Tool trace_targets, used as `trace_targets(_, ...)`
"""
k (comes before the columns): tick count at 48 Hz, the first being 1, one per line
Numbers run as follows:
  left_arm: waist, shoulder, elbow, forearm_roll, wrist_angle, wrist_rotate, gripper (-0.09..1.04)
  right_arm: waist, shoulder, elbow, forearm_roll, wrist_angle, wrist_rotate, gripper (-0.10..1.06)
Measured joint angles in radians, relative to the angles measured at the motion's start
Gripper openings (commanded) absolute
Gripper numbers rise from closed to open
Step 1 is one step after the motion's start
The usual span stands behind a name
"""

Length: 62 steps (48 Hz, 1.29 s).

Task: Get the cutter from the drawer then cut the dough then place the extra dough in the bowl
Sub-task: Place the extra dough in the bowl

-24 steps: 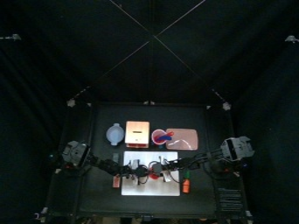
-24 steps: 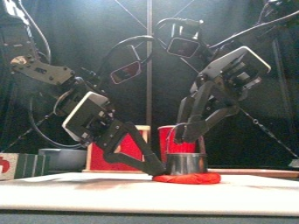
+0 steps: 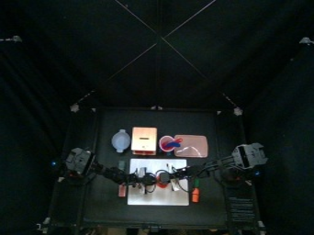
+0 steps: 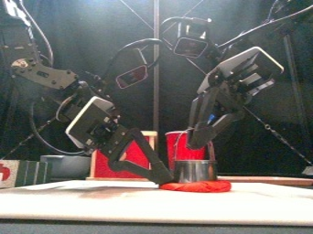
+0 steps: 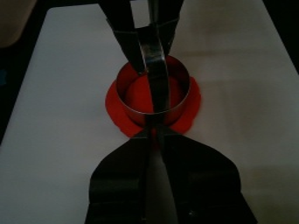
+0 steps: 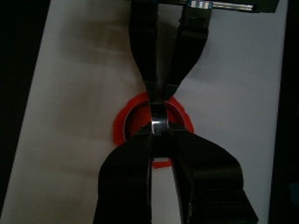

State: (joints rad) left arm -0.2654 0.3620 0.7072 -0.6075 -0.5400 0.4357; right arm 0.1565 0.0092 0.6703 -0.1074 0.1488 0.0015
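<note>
Front view has the cutter (image 4: pixel 193 171) standing upright on the red dough (image 4: pixel 199 186), which lies flat on the white cutting board (image 4: pixel 73 207) near the front of the tabletop. Both arms meet over it. The left gripper (image 4: pixel 163 175) reaches in low from the left, and in the left wrist view its jaws are drawn together to a point, at the dough's edge, just outside the metal ring. The right gripper (image 4: pixel 199 154) comes down steeply from the right, its jaws closed on the far side of the ring. A rim of dough shows all round outside the ring, so the cut looks to be in hand. Whether the edge has gone right through cannot be told.

The bowl (image 3: pixel 119 140) waits well behind the board, at the back left, just beside the wooden box (image 3: pixel 143 139).

The risks from here are these:
- Uneven pressure from the two sides could tip the ring and leave one side uncut.
- On lifting, the soft dough may stick inside the ring and come up with it.
- The narrow outer strip may tear when picked up.
- The jaws sit very near each other and could knock together.
</note>
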Motion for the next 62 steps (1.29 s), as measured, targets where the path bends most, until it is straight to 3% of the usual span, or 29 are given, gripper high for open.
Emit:
trace_targets(12, 0.000, 0.002, 0.000, 0.002, 0.003, 0.000, 0.58, -0.009, -0.161, 0.017, -0.038, 0.000, 0.009, 0.37)
trace_targets(21, 0.000, -0.003, 0.002, -0.008, 0.003, 0.000, 0.58, -0.038, -0.290, 0.117, -0.046, 0.031, 0.014, 0.37)
trace_targets(27, 0.003, -0.025, 0.017, -0.023, 0.006, 0.002, 0.58, -0.063, -0.360, 0.210, -0.035, 0.037, 0.021, 0.37)
trace_targets(37, 0.018, -0.074, 0.026, -0.028, 0.000, 0.006, 0.61, -0.067, -0.370, 0.333, 0.002, 0.005, 0.018, 0.39)
trace_targets(42, 0.023, -0.092, 0.026, -0.028, -0.005, 0.006, 0.61, -0.072, -0.342, 0.356, 0.011, -0.055, 0.018, 0.47)
trace_targets(53, 0.025, -0.101, 0.026, -0.026, -0.006, 0.005, 0.72, -0.072, -0.330, 0.360, 0.031, -0.081, 0.015, 0.82)
trace_targets(62, 0.025, -0.101, 0.026, -0.037, -0.012, 0.005, 0.90, -0.074, -0.328, 0.360, 0.084, -0.080, 0.021, 0.84)
